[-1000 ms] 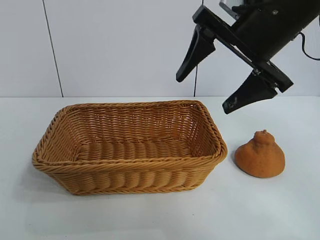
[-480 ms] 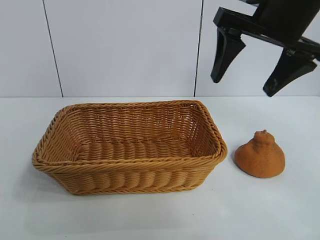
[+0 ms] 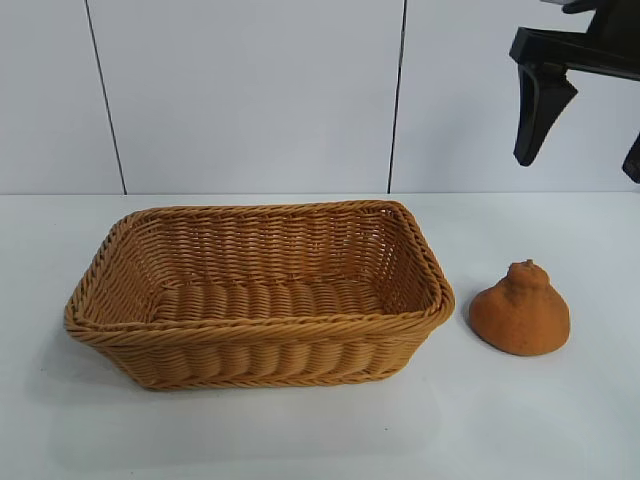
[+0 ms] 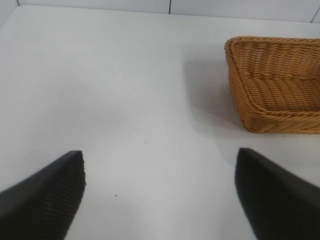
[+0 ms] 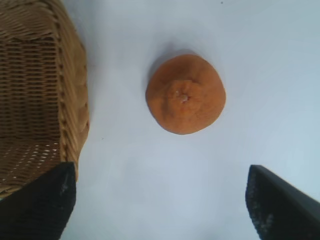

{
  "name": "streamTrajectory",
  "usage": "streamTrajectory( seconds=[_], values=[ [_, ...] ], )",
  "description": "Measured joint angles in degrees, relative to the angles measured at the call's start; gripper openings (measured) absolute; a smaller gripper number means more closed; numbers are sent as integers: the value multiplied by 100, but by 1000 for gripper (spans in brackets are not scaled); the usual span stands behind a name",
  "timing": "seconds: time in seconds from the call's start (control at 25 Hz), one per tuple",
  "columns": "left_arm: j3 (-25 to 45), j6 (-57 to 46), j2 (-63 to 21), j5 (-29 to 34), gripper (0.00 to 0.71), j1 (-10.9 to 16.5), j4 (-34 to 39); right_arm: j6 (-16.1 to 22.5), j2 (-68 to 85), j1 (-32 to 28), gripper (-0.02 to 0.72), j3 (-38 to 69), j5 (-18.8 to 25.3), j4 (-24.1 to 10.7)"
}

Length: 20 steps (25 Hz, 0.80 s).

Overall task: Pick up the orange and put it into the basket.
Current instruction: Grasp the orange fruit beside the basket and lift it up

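Left gripper (image 4: 160,200): parked over bare table (image 3: 300,440) on the basket's far side from the orange, jaws spread, holding nothing; it has no part in this step.
Basket (image 3: 255,335): sits empty mid-table with its short end just beside the orange, not touching it.
Orange (image 3: 520,312): rests on the table to the right of the basket, knobby neck pointing up, untouched.
Right gripper (image 3: 585,150): hangs high above the orange and slightly right of it, jaws wide apart and empty, pointing down.
Step in hand: approach for the grasp.
How to do it well: centre the orange (image 5: 185,94) between the jaws first, then descend straight; close around the broad lower body, not the narrow neck, and keep the near finger off the basket rim (image 5: 75,100).
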<state>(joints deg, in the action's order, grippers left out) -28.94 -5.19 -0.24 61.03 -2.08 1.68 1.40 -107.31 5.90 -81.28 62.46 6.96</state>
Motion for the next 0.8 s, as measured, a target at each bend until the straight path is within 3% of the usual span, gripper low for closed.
streamTrajectory(
  seconds=[0.28, 0.56, 0.64, 0.8],
  values=[
    [0, 0, 0, 0, 585, 0, 0, -73, -1063, 0, 631, 0, -563, 504],
    [0, 0, 0, 0, 584, 0, 0, -93, -1551, 0, 612, 0, -714, 510],
    [0, 0, 0, 0, 584, 0, 0, -100, -1551, 0, 508, 0, -714, 480],
    [0, 0, 0, 0, 584, 0, 0, -104, -1528, 0, 115, -4, -638, 384]
  ],
)
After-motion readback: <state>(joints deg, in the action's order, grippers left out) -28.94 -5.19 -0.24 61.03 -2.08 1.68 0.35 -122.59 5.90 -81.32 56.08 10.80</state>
